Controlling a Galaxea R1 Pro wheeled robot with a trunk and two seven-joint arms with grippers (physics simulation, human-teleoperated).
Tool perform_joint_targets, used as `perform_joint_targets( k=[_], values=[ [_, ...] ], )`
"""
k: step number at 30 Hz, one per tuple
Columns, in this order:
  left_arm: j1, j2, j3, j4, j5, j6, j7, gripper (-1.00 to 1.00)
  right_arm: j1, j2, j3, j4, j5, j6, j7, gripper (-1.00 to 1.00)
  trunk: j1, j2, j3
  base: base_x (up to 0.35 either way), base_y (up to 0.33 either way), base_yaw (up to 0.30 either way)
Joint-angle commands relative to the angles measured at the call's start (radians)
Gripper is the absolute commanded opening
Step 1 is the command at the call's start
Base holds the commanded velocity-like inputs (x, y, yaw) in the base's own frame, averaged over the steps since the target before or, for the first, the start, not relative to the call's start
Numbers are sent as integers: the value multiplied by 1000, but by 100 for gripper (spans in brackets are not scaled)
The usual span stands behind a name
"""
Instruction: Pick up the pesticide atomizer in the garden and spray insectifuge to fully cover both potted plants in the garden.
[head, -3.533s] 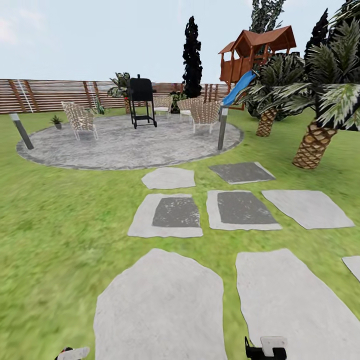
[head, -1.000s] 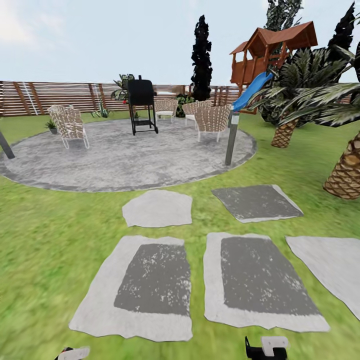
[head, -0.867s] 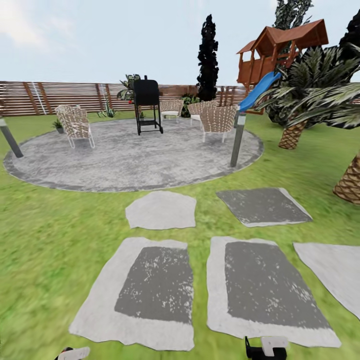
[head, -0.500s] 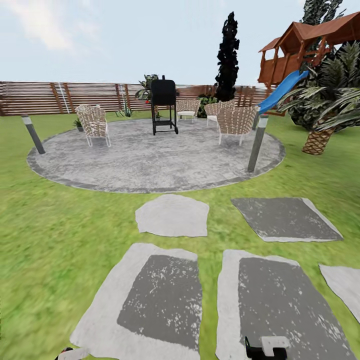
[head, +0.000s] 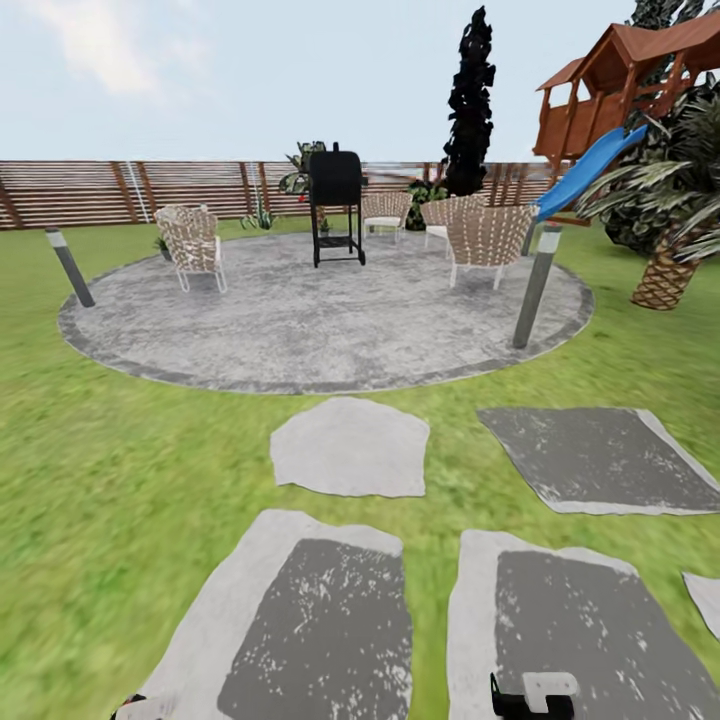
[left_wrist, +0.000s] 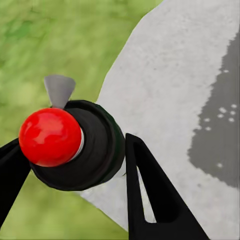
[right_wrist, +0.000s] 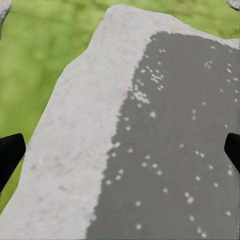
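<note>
Closer now, the round mottled grey patio (head: 330, 330) has slid nearer as the robot rolls up. Left pincer (left_wrist: 75, 165) grips the dark red-capped atomizer (left_wrist: 75, 145), carried ready; right pincer (right_wrist: 120, 150) gapes empty. One small grey-potted plant (head: 161, 243) waits beside the far-left woven chair (head: 192, 243).

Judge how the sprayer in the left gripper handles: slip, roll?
The sprayer has a round, smooth black body, so it may twist in the left gripper. Laid on its side it would probably roll. It looks rigid and small beside the fingers, so it is likely light.
</note>
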Motion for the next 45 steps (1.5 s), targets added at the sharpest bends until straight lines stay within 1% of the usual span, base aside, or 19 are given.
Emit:
perform_joint_targets(
  k=[1, 6, 10, 21, 39, 45],
  values=[
    [-1, 0, -1, 1, 0, -3, 3, -100, -1, 0, -1, 1, 11, -1, -8, 100, 0, 0, -1, 337, -1, 0],
    [-1, 0, -1, 1, 1, -3, 3, -100, -1, 0, -1, 1, 11, -1, -8, 100, 0, 0, -1, 337, 0, 7],
    [-1, 0, -1, 1, 1, -3, 4, -100, -1, 0, -1, 1, 11, -1, -8, 100, 0, 0, -1, 337, 0, 153],
    [-1, 0, -1, 1, 1, -3, 5, -100, -1, 1, -1, 2, 11, -1, -8, 100, 0, 0, 5, 337, 0, 245],
    [0, 0, -1, 1, 1, -3, 5, -100, -1, 2, -1, 1, 11, -1, -8, 100, 0, 0, 6, 337, 0, 277],
    [-1, 0, -1, 1, 1, -3, 4, -100, 0, 1, -1, 2, 11, -1, -7, 100, 0, 0, 6, 338, 0, 87]
  ],
)
